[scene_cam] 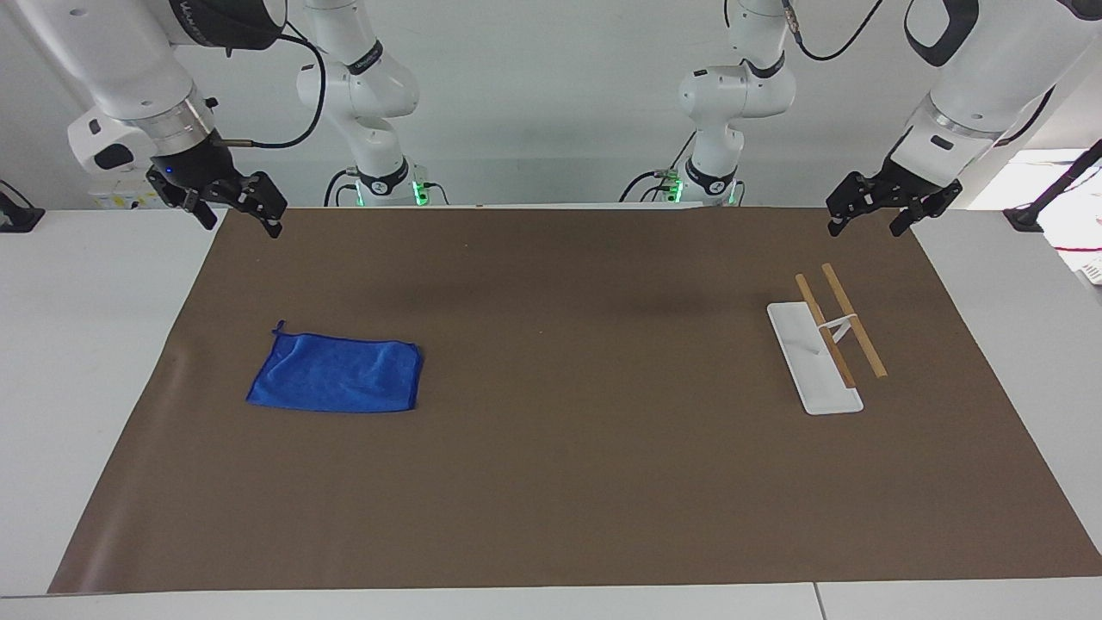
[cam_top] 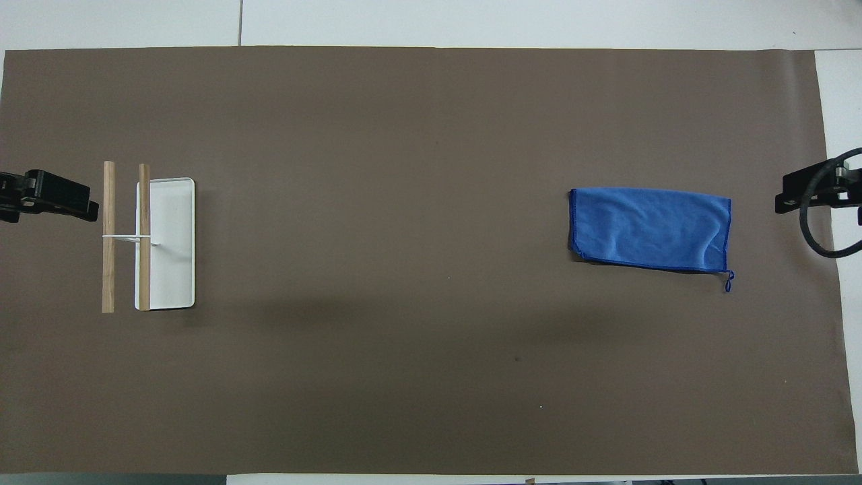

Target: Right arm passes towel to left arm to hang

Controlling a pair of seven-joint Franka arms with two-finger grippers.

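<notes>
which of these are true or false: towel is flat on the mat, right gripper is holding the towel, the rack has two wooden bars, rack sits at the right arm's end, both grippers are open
1. The towel lies flat on the brown mat. True.
2. The right gripper holds the towel. False: it hangs empty over the mat's edge, clear of the towel.
3. The rack has two wooden bars. True.
4. The rack sits at the right arm's end. False: it is toward the left arm's end, with the left gripper above the mat's edge near it.
5. Both grippers are open. True.
</notes>
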